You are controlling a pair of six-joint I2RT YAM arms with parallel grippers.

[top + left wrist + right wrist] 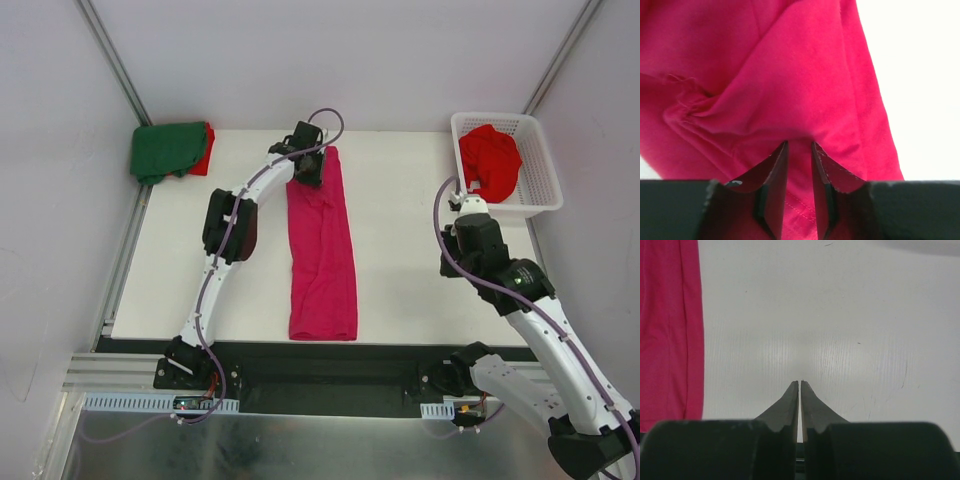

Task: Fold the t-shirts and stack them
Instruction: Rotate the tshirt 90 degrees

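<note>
Sitting at the far end of the magenta-pink t-shirt [322,250], the left fingers [775,185] are slightly parted, while the right fingers [790,405] are clenched empty over the bench [420,270].

I've got a plain magenta-pink t-shirt [322,250] on the white table [400,300], a dark green t-shirt [165,150] over a red t-shirt [205,150] at the far left corner, and a second red t-shirt [490,162] in the white lattice basket [541,170].

Magenta t-shirt [322,250] lies as long narrow strip on table [420,290]. L gripper [308,165] sits at its far-left corner. Green t-shirt [168,150] atop red t-shirt [204,150], well left of strip's far end. White basket [540,160] w/ 2nd red t-shirt [490,162] inside, well right of strip. R gripper [465,198] btwn strip & basket, close to basket.
</note>
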